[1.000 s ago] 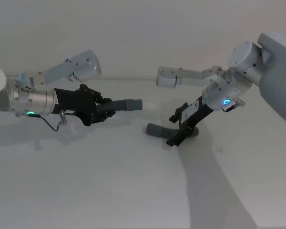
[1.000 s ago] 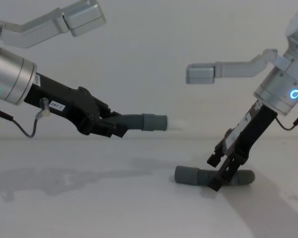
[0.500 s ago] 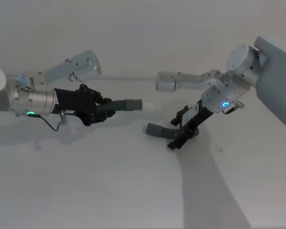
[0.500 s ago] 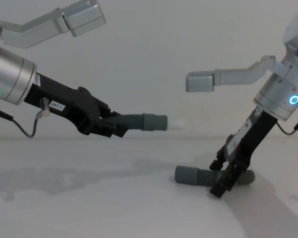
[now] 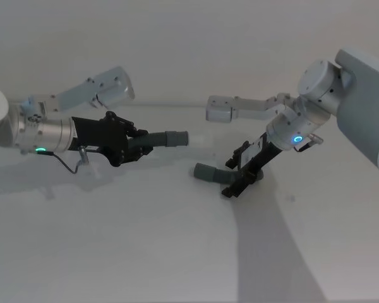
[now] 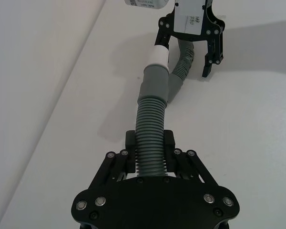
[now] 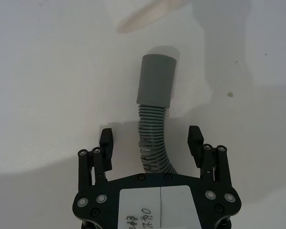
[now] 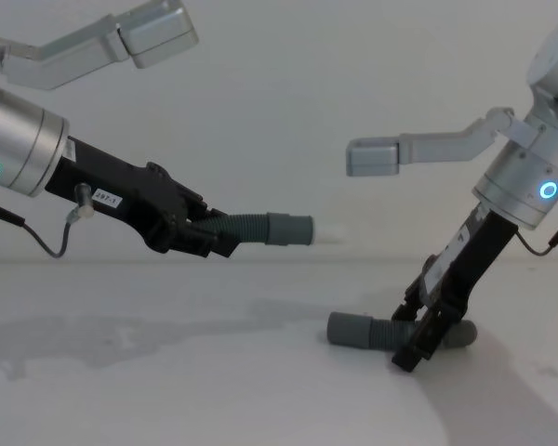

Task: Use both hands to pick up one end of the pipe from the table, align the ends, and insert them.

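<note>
My left gripper (image 5: 142, 144) is shut on the corrugated part of one pipe piece (image 5: 167, 137) and holds it in the air, level. Its grey cuff (image 8: 290, 229) with a whitish tip (image 8: 327, 232) points to the right. The other pipe piece (image 5: 208, 172) lies on the white table (image 5: 145, 240), its plain cuff (image 7: 155, 81) toward the left. My right gripper (image 5: 237, 183) is down over this piece and open. Its fingers (image 7: 106, 140) stand on either side of the corrugated part (image 7: 150, 143) without touching it. The piece's far end sticks out to the right of the gripper.
Grey arm links hang above the back of the table, on the left (image 5: 107, 88) and at mid right (image 5: 224, 107). The table's back edge (image 5: 170, 104) meets a plain wall. Bare white surface stretches across the front.
My right gripper has tilted and sunk a little lower around the lying pipe piece, staying open. The left arm and its held piece have not moved.
</note>
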